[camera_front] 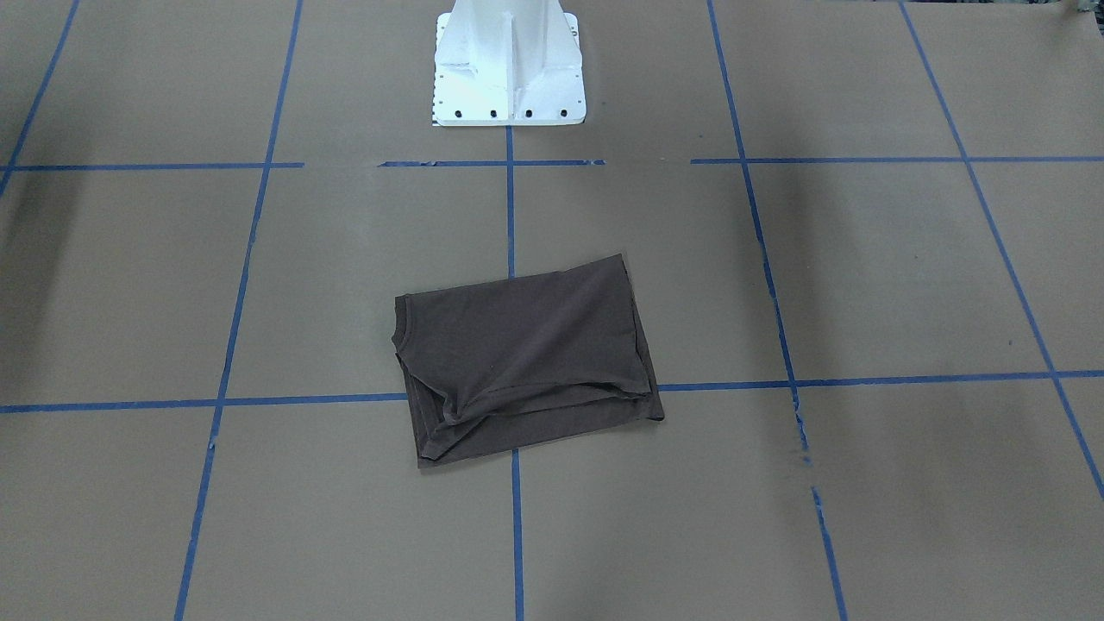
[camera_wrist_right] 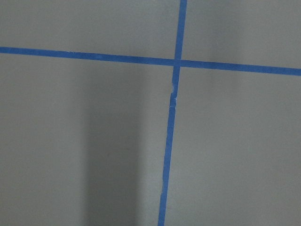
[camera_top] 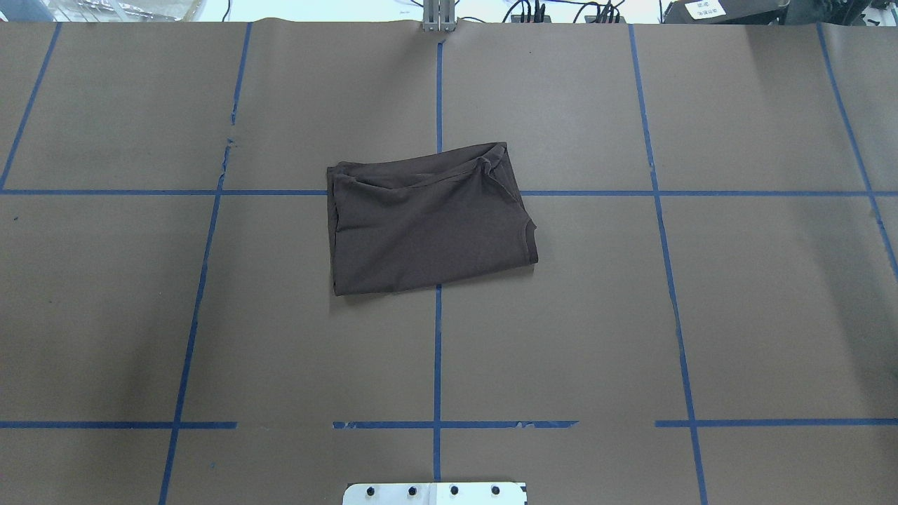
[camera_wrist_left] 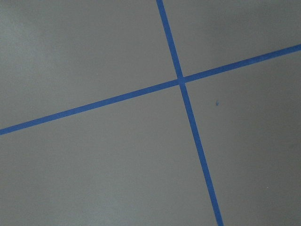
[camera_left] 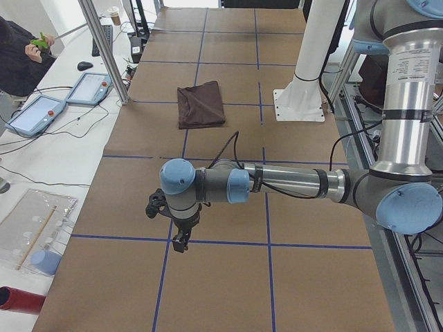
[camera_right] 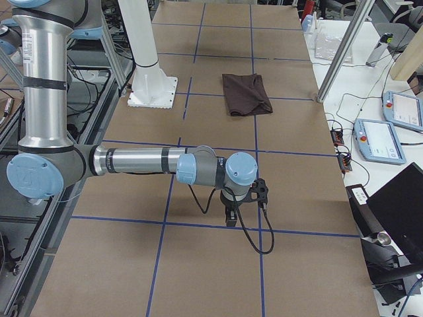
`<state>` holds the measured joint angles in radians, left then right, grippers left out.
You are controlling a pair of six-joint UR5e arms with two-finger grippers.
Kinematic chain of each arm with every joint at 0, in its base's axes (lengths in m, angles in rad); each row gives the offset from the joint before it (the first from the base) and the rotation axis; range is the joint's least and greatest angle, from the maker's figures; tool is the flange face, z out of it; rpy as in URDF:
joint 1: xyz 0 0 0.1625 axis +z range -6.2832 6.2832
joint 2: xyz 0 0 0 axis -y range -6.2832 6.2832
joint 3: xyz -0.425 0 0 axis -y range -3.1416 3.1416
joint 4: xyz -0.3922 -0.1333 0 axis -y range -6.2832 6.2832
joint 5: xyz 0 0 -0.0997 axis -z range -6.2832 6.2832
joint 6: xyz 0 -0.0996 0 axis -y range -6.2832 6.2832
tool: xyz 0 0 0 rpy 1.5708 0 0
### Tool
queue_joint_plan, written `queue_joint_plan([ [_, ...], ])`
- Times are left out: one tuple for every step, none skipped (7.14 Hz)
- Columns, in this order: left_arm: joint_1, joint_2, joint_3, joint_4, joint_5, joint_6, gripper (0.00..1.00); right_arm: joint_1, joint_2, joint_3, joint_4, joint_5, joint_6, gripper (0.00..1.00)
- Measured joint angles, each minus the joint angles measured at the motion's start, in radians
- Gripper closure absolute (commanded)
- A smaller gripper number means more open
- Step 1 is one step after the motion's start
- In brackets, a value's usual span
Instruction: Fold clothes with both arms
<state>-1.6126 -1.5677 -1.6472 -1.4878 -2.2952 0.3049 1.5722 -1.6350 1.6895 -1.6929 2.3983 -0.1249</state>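
T-shirt (camera_top: 428,224) lies folded into a rumpled dark-brown rectangle.

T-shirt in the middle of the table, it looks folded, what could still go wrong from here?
1. The T-shirt has a bunched, uneven edge on the operators' side. Those loose layers may slump open.
2. The right gripper hangs far from it. If it comes over to tidy, the black cable looping low beneath it might drag across the cloth and pull the fold apart.
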Motion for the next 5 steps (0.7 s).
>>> queue_joint_plan([
  [0.000,-0.001,0.000,-0.002,-0.001,-0.031,0.00,0.003,0.000,0.000,0.000,-0.005,0.002,0.00],
  [0.000,-0.001,0.001,-0.008,-0.001,-0.095,0.00,0.004,0.000,0.000,-0.001,-0.006,0.004,0.00],
  [0.000,-0.001,0.003,-0.016,-0.001,-0.147,0.00,0.004,0.000,0.001,-0.001,-0.007,0.006,0.00],
  [0.000,0.000,0.006,-0.020,-0.001,-0.171,0.00,0.005,0.000,0.001,-0.001,-0.007,0.008,0.00],
  [0.000,0.000,0.007,-0.022,0.000,-0.181,0.00,0.005,0.001,0.001,-0.001,-0.007,0.009,0.00],
])
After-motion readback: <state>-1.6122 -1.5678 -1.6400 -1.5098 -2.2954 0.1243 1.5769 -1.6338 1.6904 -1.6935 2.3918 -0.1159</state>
